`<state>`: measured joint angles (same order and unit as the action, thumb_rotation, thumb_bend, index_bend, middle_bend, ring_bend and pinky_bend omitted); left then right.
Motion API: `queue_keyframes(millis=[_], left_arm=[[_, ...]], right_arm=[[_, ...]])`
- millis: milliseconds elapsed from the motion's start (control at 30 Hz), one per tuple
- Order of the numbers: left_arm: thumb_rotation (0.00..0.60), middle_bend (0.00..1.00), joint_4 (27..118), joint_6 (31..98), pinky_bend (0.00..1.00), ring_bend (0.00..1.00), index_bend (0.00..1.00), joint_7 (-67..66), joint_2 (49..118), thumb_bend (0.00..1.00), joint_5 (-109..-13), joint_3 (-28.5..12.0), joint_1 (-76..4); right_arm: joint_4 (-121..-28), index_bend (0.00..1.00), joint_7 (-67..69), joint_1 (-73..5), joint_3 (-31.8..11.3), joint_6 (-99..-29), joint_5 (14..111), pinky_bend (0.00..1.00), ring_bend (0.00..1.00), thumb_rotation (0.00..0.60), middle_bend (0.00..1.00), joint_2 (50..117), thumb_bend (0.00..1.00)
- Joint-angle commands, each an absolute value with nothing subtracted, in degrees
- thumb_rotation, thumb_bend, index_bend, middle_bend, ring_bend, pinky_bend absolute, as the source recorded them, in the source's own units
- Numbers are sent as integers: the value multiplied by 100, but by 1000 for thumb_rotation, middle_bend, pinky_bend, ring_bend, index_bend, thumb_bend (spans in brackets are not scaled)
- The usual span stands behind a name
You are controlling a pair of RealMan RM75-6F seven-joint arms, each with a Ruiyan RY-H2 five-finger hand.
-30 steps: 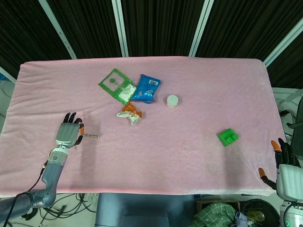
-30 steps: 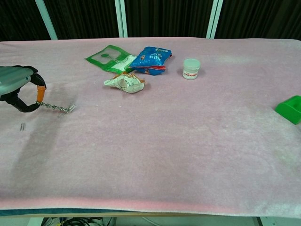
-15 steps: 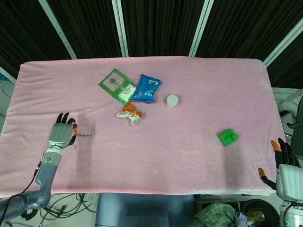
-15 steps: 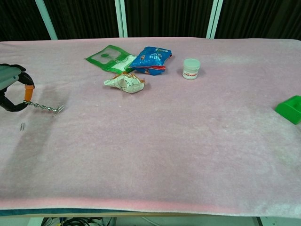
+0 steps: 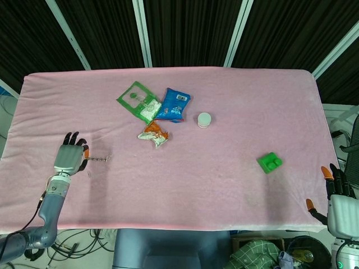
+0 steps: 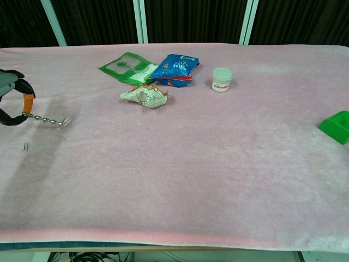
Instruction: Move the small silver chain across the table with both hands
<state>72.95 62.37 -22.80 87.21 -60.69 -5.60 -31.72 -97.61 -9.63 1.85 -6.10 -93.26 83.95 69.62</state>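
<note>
A small silver chain (image 6: 48, 120) stretches over the pink cloth at the left side of the table, its free end with a small bar lying on the cloth. My left hand (image 5: 69, 158) pinches the chain's (image 5: 99, 159) left end between an orange-tipped finger and the thumb; in the chest view only part of the left hand (image 6: 13, 101) shows at the frame's left edge. My right hand (image 5: 336, 196) hangs off the table's near right corner, fingers spread, holding nothing. The chest view does not show it.
At the back middle lie a green packet (image 5: 138, 101), a blue packet (image 5: 173, 104) and a crumpled orange-white wrapper (image 5: 154, 134). A white jar (image 5: 204, 120) stands beside them. A green block (image 5: 269, 163) sits at the right. A tiny metal piece (image 6: 25, 146) lies near the left edge.
My left hand has drawn the chain leftward across the cloth, toward the table's left edge. The right hand has stayed put.
</note>
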Motion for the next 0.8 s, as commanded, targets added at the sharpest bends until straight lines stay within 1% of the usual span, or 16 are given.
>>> queue_keyframes(millis=[33, 200, 433, 567, 800], left_arm=[[600, 263, 7468, 6296, 0, 0, 637, -2258, 8553, 484, -6097, -561, -3098], [600, 264, 7793, 6399, 0, 0, 637, -2207, 8152, 485, -6232, -494, -2967], [600, 262, 8024, 6491, 0, 0, 634, -2129, 7613, 485, -6472, -163, -2653], [600, 262, 7880, 6417, 0, 0, 633, -2037, 7543, 485, -6515, -57, -2558], [600, 260, 7477, 6258, 0, 0, 629, -1728, 7665, 485, -6724, 39, -2501]], right_arm=[[-9761, 88, -965, 184, -608, -9323, 8396, 218, 18, 600, 0, 6961, 199], [-9774, 88, -978, 189, -608, -9340, 8409, 218, 18, 600, 0, 6963, 198], [-9763, 88, -1015, 185, -607, -9329, 8405, 218, 18, 600, 0, 6983, 198], [-9743, 88, -1050, 175, -597, -9317, 8423, 218, 18, 600, 0, 7001, 199], [-9707, 88, -1109, 168, -597, -9321, 8433, 218, 18, 600, 0, 7033, 198]])
